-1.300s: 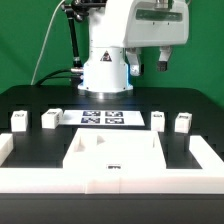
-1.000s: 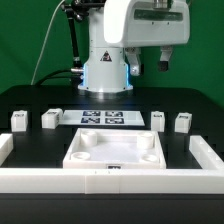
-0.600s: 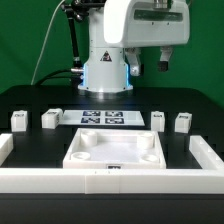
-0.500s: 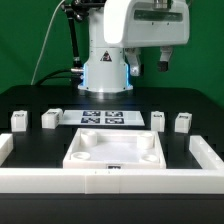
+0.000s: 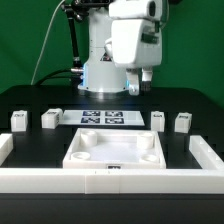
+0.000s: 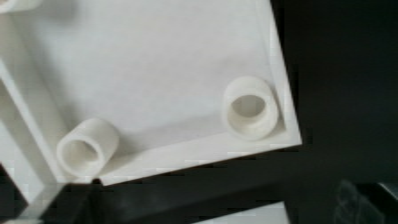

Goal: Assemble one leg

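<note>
Four small white legs stand on the black table in the exterior view: two at the left (image 5: 18,120) (image 5: 50,118) and two at the right (image 5: 157,119) (image 5: 182,122). The large flat white panel (image 5: 115,155) with round corner sockets lies in front of them. My gripper (image 5: 142,80) hangs high above the table, behind the parts, touching nothing. In the wrist view the panel (image 6: 151,70) fills most of the picture, with two of its sockets (image 6: 249,105) (image 6: 86,148) in sight. My gripper (image 6: 222,205) is open and empty, its dark fingertips (image 6: 80,200) far apart. No leg shows in the wrist view.
The marker board (image 5: 103,118) lies flat between the two pairs of legs. A raised white border (image 5: 110,183) runs along the table's front and up both sides (image 5: 210,152). The robot's base (image 5: 100,70) stands behind the marker board.
The hand has swung toward the exterior view's left and turned, now right of the middle of the table. The panel and the legs have stayed in place.
</note>
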`<state>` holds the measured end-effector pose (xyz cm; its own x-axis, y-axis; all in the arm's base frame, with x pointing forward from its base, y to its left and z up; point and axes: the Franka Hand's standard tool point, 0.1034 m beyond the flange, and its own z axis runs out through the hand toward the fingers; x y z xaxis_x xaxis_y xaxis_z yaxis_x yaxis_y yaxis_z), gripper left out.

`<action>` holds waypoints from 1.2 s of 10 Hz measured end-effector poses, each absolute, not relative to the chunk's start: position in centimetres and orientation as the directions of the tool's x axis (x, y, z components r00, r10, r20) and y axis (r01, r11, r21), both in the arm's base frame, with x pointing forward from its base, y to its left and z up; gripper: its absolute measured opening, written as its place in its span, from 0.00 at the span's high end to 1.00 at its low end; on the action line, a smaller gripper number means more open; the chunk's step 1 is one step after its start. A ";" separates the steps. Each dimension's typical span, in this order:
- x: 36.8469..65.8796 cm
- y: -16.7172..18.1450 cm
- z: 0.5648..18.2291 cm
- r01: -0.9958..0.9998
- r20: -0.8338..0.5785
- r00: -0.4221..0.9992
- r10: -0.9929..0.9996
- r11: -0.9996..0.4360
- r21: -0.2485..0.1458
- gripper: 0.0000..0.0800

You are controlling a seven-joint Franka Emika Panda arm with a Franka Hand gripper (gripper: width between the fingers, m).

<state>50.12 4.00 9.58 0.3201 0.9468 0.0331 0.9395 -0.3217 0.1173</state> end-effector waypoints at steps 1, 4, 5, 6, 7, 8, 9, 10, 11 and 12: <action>50.1 3.9 9.6 0.938 0.032 0.325 0.945 -0.326 0.116 0.19; 50.0 3.9 9.4 0.939 0.031 0.325 0.945 -0.326 0.112 0.19; 49.9 3.8 9.1 0.945 0.027 0.305 0.952 -0.306 0.112 0.19; 49.5 3.4 8.0 0.971 0.015 0.209 0.978 -0.209 0.117 0.19; 49.1 3.1 6.8 0.983 0.004 0.158 0.987 -0.158 0.095 0.19; 49.0 2.9 5.8 0.992 -0.002 0.088 0.996 -0.087 0.086 0.19; 48.9 2.7 4.2 0.997 -0.006 0.031 1.000 -0.030 0.071 0.19; 49.0 2.3 2.8 0.998 -0.007 0.023 1.000 -0.023 0.053 0.19; 49.2 1.9 2.0 0.999 -0.006 0.031 0.999 -0.031 0.045 0.19; 49.4 1.6 1.7 0.998 -0.005 0.038 0.999 -0.038 0.042 0.19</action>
